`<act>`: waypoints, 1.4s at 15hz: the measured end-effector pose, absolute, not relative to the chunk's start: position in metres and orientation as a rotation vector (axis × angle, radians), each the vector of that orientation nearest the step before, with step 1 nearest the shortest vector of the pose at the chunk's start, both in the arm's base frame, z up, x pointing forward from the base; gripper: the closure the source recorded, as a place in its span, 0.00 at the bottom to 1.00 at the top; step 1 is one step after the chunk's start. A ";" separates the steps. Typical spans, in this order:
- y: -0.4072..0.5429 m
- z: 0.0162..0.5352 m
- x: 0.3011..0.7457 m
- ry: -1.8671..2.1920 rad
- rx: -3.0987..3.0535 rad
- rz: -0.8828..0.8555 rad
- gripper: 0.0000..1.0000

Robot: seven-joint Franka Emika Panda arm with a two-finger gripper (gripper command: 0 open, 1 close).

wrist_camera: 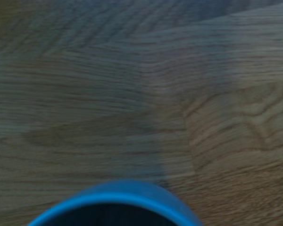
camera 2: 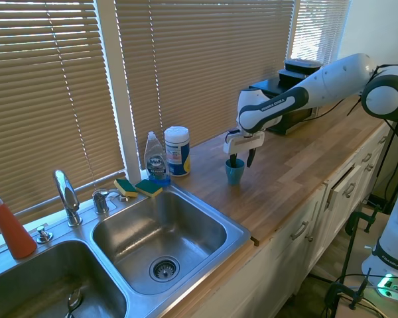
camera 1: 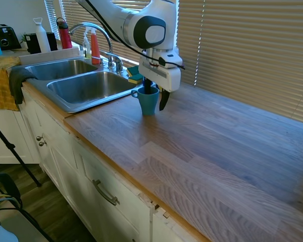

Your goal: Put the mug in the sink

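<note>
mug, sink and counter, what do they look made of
Mug: looks like glazed ceramic, going by its smooth, even teal surface, though plastic is possible. Sink: stainless steel, brushed grey with soft reflections. Counter: wood or wood-look laminate, showing plank seams and grain.

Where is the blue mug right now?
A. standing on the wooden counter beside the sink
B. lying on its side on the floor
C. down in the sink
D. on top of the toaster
A: the mug stands upright on the wooden counter, outside the sink, with the gripper down over its rim, one finger inside it and one outside.
</note>
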State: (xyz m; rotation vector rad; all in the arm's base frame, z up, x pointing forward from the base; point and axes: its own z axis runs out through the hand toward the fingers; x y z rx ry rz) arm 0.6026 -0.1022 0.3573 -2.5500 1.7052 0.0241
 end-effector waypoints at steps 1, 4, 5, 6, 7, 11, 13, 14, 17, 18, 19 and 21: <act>-0.102 0.355 0.603 1.706 -2.550 0.029 1.00; -0.102 0.351 0.603 1.705 -2.549 0.046 1.00; -0.102 0.348 0.603 1.705 -2.550 0.053 1.00; -0.102 0.344 0.602 1.701 -2.551 0.063 1.00; -0.102 0.341 0.602 1.697 -2.554 0.073 1.00; -0.104 0.337 0.601 1.682 -2.564 0.083 1.00; -0.103 0.334 0.599 1.672 -2.569 0.090 1.00; -0.103 0.333 0.599 1.665 -2.573 0.093 1.00; -0.100 0.334 0.599 1.643 -2.586 0.089 1.00; -0.098 0.336 0.600 1.634 -2.590 0.085 1.00; -0.095 0.339 0.600 1.624 -2.594 0.080 1.00; -0.087 0.343 0.596 1.592 -2.612 0.077 1.00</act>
